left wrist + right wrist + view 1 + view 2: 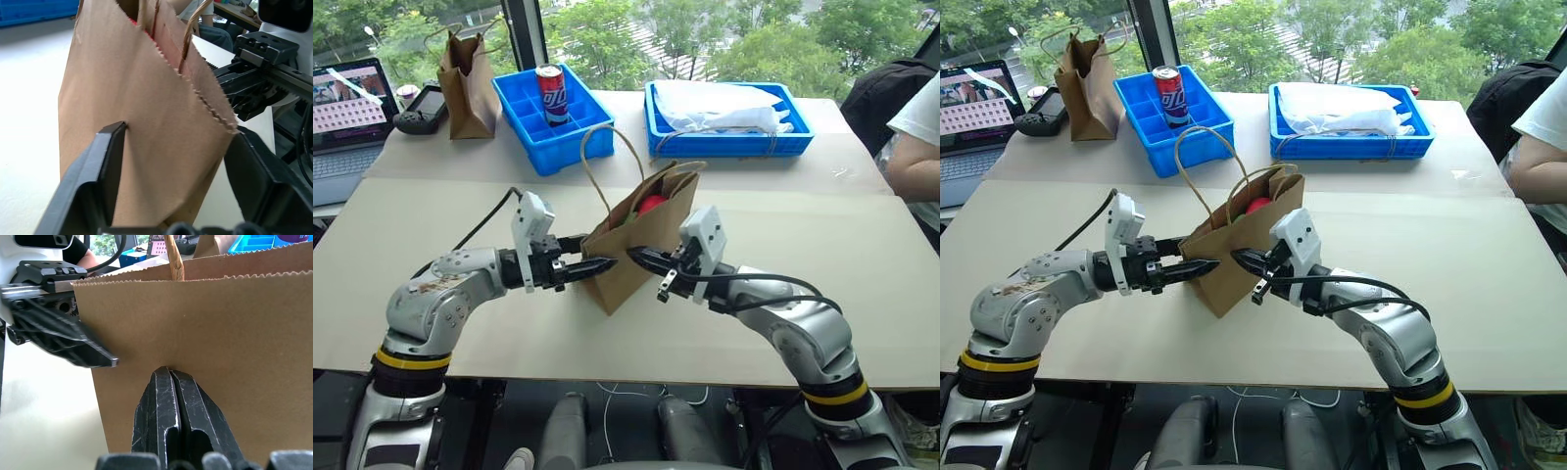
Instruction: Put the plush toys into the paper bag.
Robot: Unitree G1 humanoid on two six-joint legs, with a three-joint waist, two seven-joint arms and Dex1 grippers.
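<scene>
Two grippers are held against the paper bag (641, 240) from opposite sides, above the near middle of the table (822, 245). The right gripper (641, 258) is seen with its two black fingers pressed fully together, their joined tips touching the bag's broad side wall; whether a fold of paper is pinched between them cannot be told. The left gripper (597, 266) is set at the bag's narrow near corner with its fingers (105, 161) apart, one on each side of that corner; one finger tip is laid against the paper, and the other finger is just beside the far face, where contact cannot be judged.

Between the two grippers the paper bag is kept upright, slightly tilted, its mouth open upward and its twine handles (607, 162) raised in loops. Inside the mouth the red plush toy (651, 204) is visible, and a sliver of the green plush toy (628, 212) is seen just beside it, both below the serrated rim.

Farther back on the table a blue compartment tray (570, 145) is found, with a red drink can (551, 94) standing upright in one of its rear compartments. To its right a second blue tray (700, 145) is filled with crumpled white plastic (724, 108). A narrower brown paper bag (468, 86) stands at the back left, beside a black handheld device (423, 108) and an open laptop (347, 108). A person's arm (915, 166) in a white sleeve is seen at the right edge.
</scene>
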